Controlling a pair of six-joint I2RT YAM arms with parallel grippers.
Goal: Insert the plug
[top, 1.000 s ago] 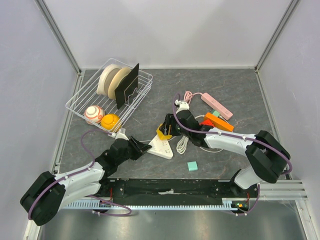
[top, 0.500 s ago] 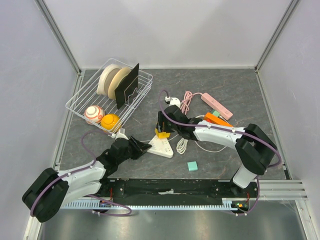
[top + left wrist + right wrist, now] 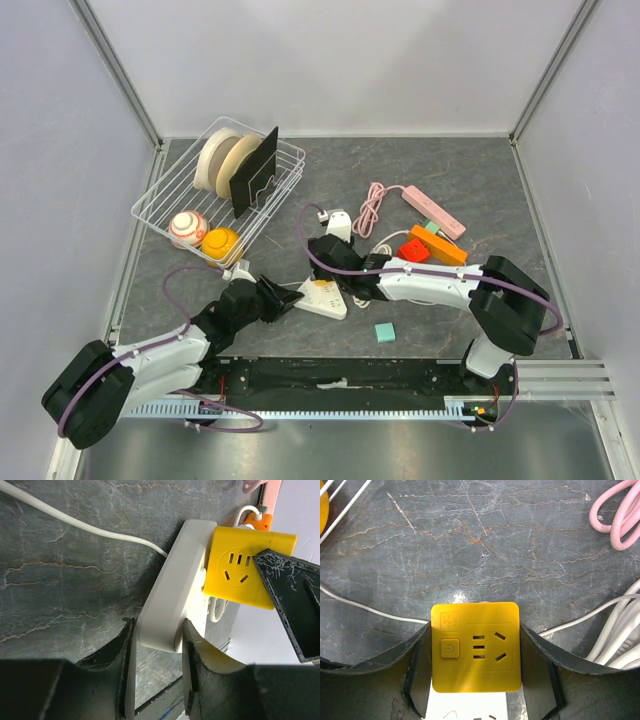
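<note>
your left claw (image 3: 156,637) is nearly shut, clamped on 1 end of the white power strip (image 3: 172,600). your right claw (image 3: 476,680) stands about half open, gripping the yellow plug cube (image 3: 476,630) by 2 sides – the cube sits against the strip's socket face. its pins are hidden, so you cannot tell if it's seated. from above, the claw covers it. count: 1 cube, 1 white strip, 1 pink strip (image 3: 433,211) well beyond.
</note>
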